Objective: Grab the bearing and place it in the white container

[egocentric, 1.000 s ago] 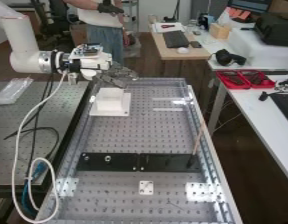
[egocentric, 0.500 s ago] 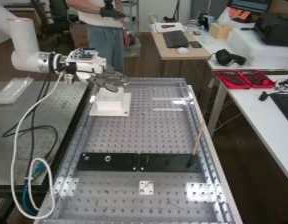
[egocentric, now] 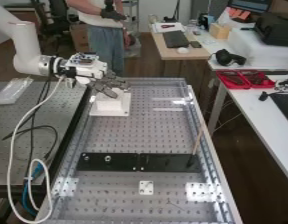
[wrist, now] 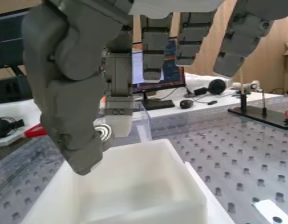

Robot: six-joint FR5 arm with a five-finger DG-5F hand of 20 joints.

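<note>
Dark grey hand [egocentric: 109,87] over the white container [egocentric: 111,104] — bearing [wrist: 103,131] pinched between thumb and finger.

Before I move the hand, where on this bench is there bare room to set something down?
Widest: the holed bench top between the white container and the black plates. Smaller bare patches flank the little white plate. It is crowded at the container, where the hand hovers with the bearing.

One bearing [wrist: 104,130], one white container [wrist: 144,157], two black plates [egocentric: 121,165]
</note>
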